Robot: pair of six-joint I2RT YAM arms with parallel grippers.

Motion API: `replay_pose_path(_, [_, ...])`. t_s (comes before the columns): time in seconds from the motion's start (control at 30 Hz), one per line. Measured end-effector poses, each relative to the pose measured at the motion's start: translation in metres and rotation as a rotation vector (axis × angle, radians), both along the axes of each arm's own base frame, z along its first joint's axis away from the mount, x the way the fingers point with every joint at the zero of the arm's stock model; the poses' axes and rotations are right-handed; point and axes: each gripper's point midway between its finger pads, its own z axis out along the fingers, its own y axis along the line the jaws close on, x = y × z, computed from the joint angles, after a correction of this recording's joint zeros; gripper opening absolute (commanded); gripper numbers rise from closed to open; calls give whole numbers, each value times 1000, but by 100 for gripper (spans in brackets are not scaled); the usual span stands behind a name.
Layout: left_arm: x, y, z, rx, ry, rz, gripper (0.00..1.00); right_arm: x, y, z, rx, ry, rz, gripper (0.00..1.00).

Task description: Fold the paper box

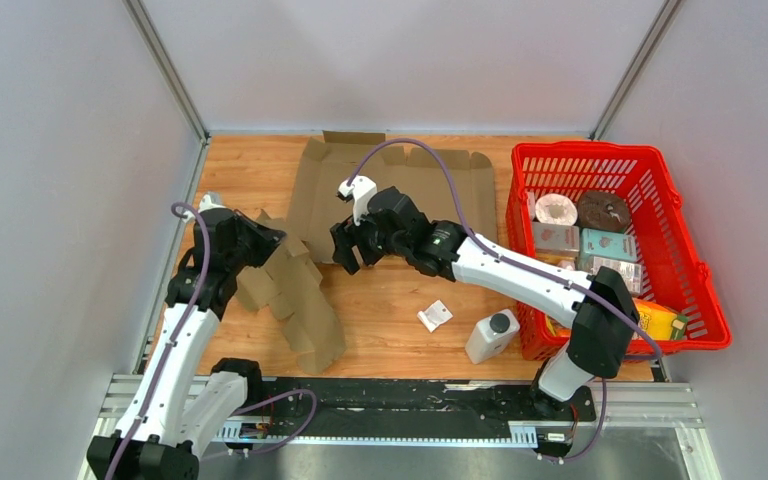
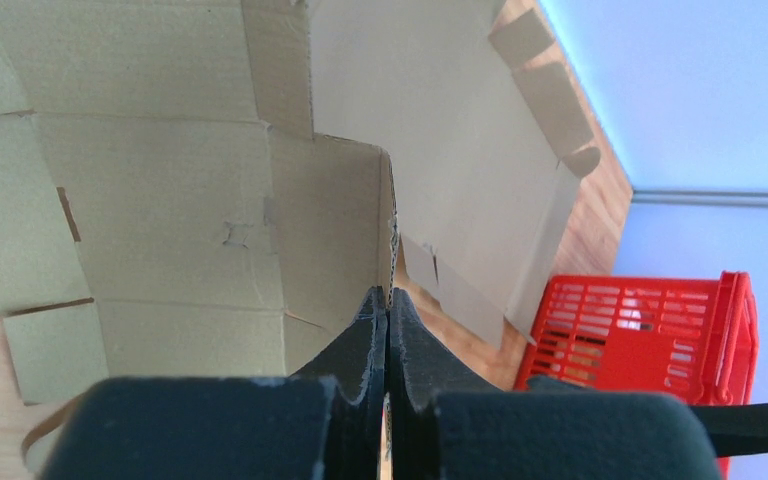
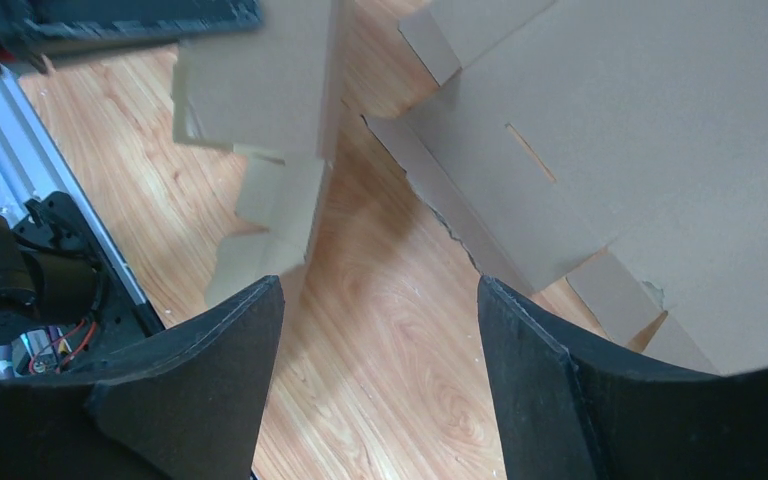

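Two arms work on one wooden table. Nearest to their bases stands a single white bottle with a black cap, just beside the near corner of the one red basket. A single small white slip lies on the table to the left of the bottle.

There are two cardboard pieces. The nearer is the paper box, partly creased, lying on the left side of the table and running from close to the near edge back toward the left arm's wrist. The left gripper is at the far end of this piece. Its fingers are pressed fully together, with the edge of an upright flap pinched between their tips.

The right gripper is past the middle of the table with its jaws wide apart, gripping nothing. Its wrist view shows bare wood between the fingers, with the paper box to one side and the flat cardboard sheet to the other, neither touched.

That flat cardboard sheet lies spread open toward the back wall, beyond the right gripper.

The basket along the right side holds two round items, one pale and one dark, and several small packets.
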Motion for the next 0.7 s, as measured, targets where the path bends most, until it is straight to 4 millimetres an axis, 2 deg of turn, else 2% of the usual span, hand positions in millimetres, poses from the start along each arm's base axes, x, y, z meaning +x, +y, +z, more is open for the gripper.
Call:
replay_pose_path(0.1, [-7,-7,-8,-12,45,-14,0,-3,7,10,17,-25,21,73])
replay_pose_path(0.27, [-14,-10,-12,-36,81,-9,0,-14,40,26,55,-70,79,71])
replay_pose_path(0.33, [-18,-11,-13,-43,99,-4,0,-18,53,24,53,-95,98,71])
replay_pose_path(0.47, [-25,-10,-14,-51,138,8,0,-29,63,13,28,-151,127,72])
replay_pose_path(0.7, [-26,-21,7,-88,151,-48,0,-37,71,1,-33,-289,175,69])
